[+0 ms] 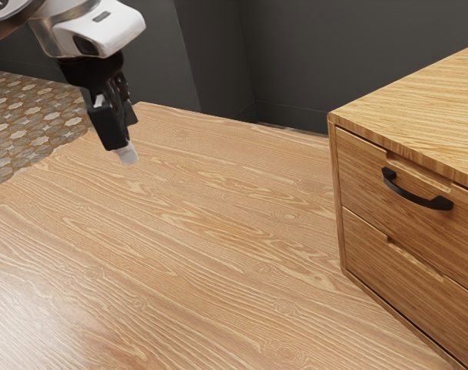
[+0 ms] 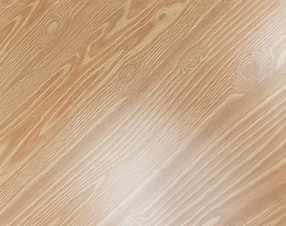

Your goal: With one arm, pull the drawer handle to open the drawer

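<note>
A wooden cabinet (image 1: 419, 116) stands at the exterior view's right, with two drawer fronts one above the other. The upper drawer (image 1: 372, 185) carries a black curved handle (image 1: 416, 197) and sits flush with the cabinet's face. My gripper (image 1: 124, 151) hangs at the exterior view's upper left, pointing down a little above the wooden tabletop (image 1: 203, 247), far from the handle. Nothing is in it. In the wrist view there is bare wood grain of the tabletop (image 2: 143, 113) beneath my hand.
The lower drawer front (image 1: 403, 285) has no handle in sight. A patterned tiled floor (image 1: 25, 123) lies beyond the table's edge at the exterior view's left. Dark walls (image 1: 295, 54) stand behind. A wide stretch of tabletop separates my gripper from the cabinet.
</note>
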You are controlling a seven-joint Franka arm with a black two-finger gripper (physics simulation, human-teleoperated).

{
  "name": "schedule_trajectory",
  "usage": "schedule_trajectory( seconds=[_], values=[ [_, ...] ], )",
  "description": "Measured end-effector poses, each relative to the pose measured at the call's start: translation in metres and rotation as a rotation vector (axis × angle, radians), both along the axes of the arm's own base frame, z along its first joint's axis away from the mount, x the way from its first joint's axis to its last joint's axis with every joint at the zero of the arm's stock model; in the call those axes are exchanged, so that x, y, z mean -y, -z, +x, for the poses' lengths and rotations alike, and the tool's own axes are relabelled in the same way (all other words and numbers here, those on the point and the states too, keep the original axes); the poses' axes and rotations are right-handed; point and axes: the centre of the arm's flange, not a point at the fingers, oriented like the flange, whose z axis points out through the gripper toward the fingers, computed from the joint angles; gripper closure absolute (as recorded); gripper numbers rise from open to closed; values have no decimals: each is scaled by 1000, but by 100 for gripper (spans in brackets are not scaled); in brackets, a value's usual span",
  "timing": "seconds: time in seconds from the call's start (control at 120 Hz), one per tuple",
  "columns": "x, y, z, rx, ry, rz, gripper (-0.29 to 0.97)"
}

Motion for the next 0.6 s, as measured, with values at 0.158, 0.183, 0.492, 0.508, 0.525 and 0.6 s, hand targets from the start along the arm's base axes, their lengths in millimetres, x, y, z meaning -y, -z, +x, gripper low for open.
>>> schedule_trajectory(
  seconds=[0.158,0.183,0.492,0.508,0.525,0.6],
  values=[
    [1,0,0,-5,57,8,0],
    [2,0,0,-7,78,10,0],
    [60,-7,-17,-10,572,32,0],
    [61,-10,-24,-3,594,34,0],
    [61,-14,-32,3,614,36,0],
    [68,-9,-58,-6,706,47,0]
  ],
)
